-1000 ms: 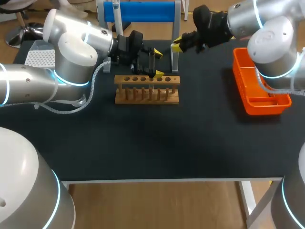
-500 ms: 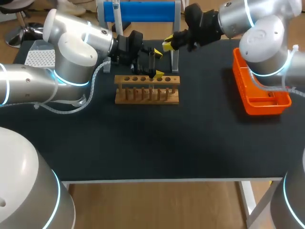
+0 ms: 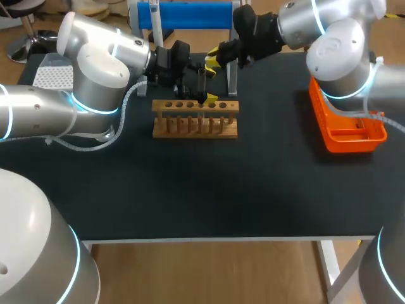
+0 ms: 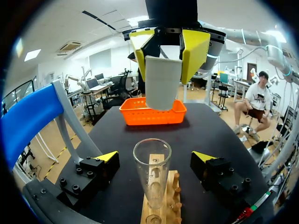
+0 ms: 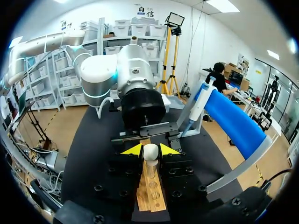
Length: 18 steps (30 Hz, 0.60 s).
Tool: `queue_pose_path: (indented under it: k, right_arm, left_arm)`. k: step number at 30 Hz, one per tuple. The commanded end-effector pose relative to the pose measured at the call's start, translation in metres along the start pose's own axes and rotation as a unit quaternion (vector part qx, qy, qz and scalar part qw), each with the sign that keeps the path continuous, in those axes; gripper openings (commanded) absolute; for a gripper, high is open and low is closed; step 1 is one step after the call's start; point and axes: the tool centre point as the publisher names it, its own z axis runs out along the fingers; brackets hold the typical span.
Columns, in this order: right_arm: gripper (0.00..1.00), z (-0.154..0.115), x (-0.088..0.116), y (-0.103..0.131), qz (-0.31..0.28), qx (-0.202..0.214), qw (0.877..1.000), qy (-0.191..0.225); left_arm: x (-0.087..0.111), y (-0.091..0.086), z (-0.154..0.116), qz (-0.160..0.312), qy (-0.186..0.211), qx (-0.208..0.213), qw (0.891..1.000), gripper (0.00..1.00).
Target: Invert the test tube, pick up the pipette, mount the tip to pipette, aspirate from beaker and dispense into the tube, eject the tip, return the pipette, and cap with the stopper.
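Observation:
A clear test tube stands mouth-up in the wooden rack. My left gripper is open, one finger on each side of the tube and neither touching it. My right gripper is shut on a white stopper, which hangs just above and a little beyond the tube's mouth. In the right wrist view the stopper sits between the yellow tips, with the tube and rack under it. The pipette hangs on the blue stand at the back.
An orange basket stands at the right side of the table. A white tip box sits at the far left behind my left arm. The stand's grey post rises behind the rack's right end.
My right arm has carried the stopper leftward, from in front of the stand's post to close above the tube. The left arm and the tube have not moved.

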Motion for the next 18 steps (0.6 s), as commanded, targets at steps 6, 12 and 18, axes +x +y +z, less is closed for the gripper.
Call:
queue_pose_path:
  k: [6, 12, 18]
  right_arm:
    - [0.00, 0.0095, -0.0047, 0.0091, -0.003, 0.011, 1.000, 0.009]
    - [0.00, 0.0131, -0.0045, 0.0065, -0.001, 0.015, 1.000, 0.012]
    - [0.00, 0.0147, -0.0046, 0.0068, 0.000, 0.017, 1.000, 0.013]
  left_arm:
    - [-0.0015, 0.0010, -0.0001, 0.001, 0.002, 0.001, 1.000, 1.00]
    - [-0.0015, 0.0010, -0.0001, 0.001, 0.002, 0.001, 1.000, 1.00]
    - [-0.0015, 0.0010, -0.0001, 0.001, 0.002, 0.001, 1.000, 1.00]
